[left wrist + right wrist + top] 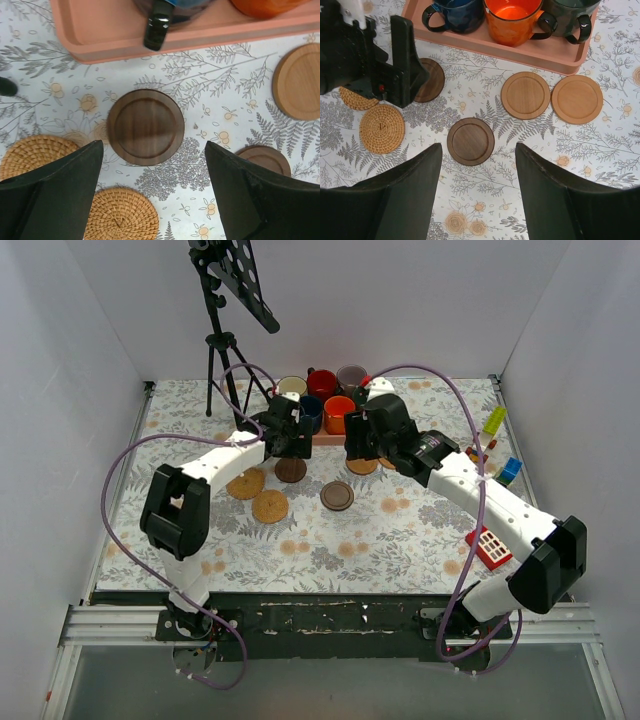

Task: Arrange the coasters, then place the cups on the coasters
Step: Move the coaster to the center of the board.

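A pink tray (pixel 545 50) with a navy cup (pixel 457 12), orange cup (pixel 512 20), dark green cup (pixel 570 10); two dark brown coasters (pixel 470 141), tan wooden coasters (pixel 525 95), golden woven coasters (pixel 382 128); white tabletop (pixel 620 165), grey ferns, orange blossoms.

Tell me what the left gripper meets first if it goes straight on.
Most likely the dark brown coaster lying flat on the table, centred between its open fingers, short of the pink tray; depth is unclear.
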